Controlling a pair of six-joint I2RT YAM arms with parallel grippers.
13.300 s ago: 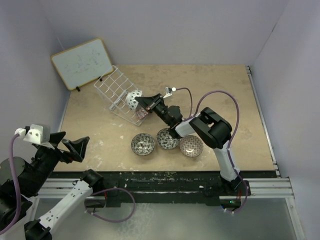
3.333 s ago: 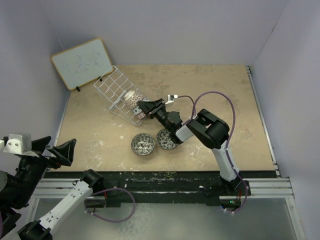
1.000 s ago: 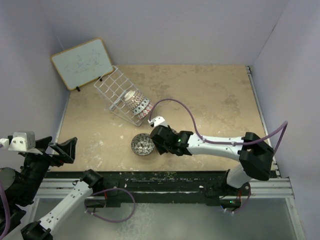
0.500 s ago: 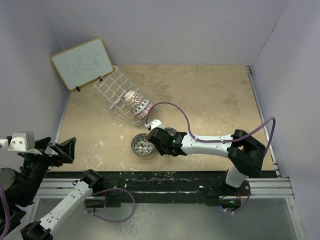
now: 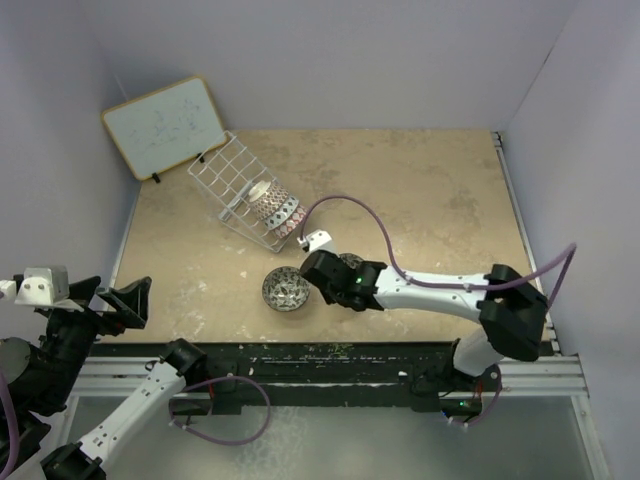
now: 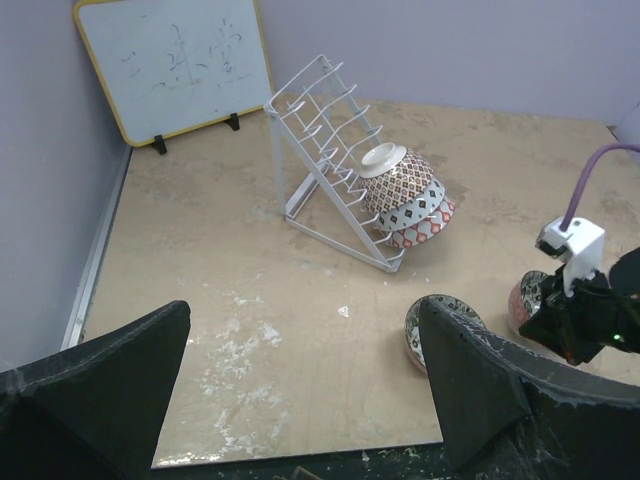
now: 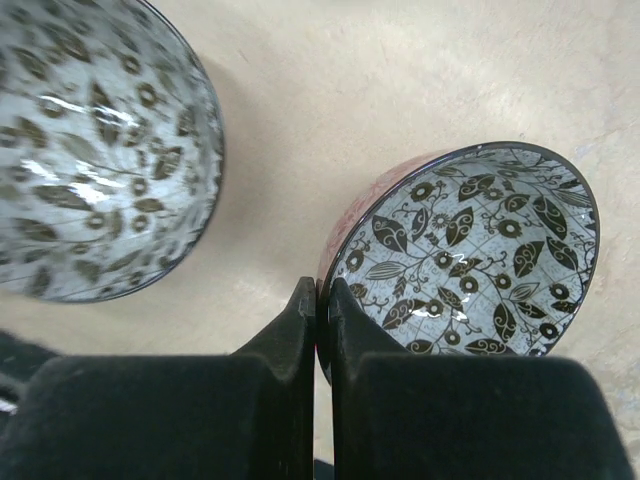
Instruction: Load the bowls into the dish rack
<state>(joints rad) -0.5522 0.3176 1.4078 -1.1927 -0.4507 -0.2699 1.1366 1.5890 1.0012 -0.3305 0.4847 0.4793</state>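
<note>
The right gripper point(image 7: 321, 292) is pinching the near rim of a leaf-patterned bowl point(image 7: 470, 250), its jaws nearly closed on the rim. A second bowl point(image 7: 90, 150) is sitting just beside it on the table point(image 7: 330, 80). Three bowls point(image 6: 405, 195) are leaning stacked in the wire rack point(image 6: 315, 120). The left gripper point(image 6: 300, 395) is hanging wide open, holding nothing.

Wood-framed whiteboard point(image 5: 165, 126), far-left corner

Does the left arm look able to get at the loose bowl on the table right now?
Probably yes. Bare table lies between the open left gripper and the loose bowl. The right gripper, shut on the rim of the neighbouring bowl, crowds its right side only.
</note>
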